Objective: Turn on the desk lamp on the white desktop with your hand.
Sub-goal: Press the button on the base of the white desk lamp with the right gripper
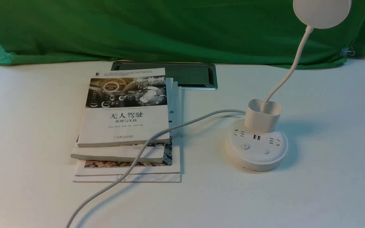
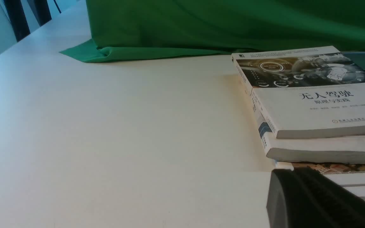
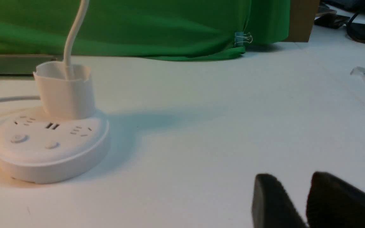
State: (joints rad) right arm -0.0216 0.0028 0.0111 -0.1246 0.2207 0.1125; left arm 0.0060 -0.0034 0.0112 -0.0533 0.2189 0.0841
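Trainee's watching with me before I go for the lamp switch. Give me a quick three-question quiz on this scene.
1. True or false: the white cord lies across the stack of books.
2. On the desk lamp, the two buttons sit on: A) the disc head, B) the round base, C) the cup.
3. What does the right gripper hold?
Key: 1 true; 2 B; 3 nothing, and it is clear of the lamp.
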